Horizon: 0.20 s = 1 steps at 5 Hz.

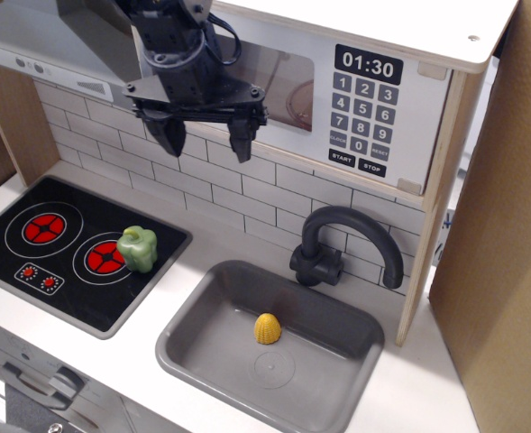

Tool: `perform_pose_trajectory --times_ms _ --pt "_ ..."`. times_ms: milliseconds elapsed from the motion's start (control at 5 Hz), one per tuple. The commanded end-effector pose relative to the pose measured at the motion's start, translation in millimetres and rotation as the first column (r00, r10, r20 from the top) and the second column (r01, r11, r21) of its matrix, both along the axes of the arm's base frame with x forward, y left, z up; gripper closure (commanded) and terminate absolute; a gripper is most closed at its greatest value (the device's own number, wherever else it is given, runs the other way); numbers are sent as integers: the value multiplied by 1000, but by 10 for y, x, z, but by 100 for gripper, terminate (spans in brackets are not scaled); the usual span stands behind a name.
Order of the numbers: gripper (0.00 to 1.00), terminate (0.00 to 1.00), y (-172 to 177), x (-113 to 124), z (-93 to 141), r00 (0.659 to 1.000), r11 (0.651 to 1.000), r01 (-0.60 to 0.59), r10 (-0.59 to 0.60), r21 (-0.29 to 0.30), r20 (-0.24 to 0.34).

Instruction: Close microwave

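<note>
The microwave [373, 135] is a light-wood box mounted high at the back, with a white door, a rectangular window [283, 83] and a black keypad panel [366, 106] reading 01:30. The door looks flat against the box front. Its grey bar handle is hidden behind my arm. My gripper [205, 144] is open and empty, fingers pointing down. It hangs in front of the door's lower left corner and the white tile wall, apart from the door.
A grey slanted range hood [40, 41] is at the upper left. A black stove top [62, 248] carries a green pepper [137, 248]. A grey sink [193, 347] holds a small yellow item [266, 327]. A dark faucet [346, 244] stands behind it. A cardboard panel [499, 253] is at the right.
</note>
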<state>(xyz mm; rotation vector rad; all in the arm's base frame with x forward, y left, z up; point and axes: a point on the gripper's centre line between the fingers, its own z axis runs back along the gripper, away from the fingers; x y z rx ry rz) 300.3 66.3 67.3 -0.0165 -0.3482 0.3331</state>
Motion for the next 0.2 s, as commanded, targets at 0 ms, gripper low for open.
perform_pose_trajectory --times_ms 0 --pt "0 100 -43 96 215 999 1000 2 -2 9 41"
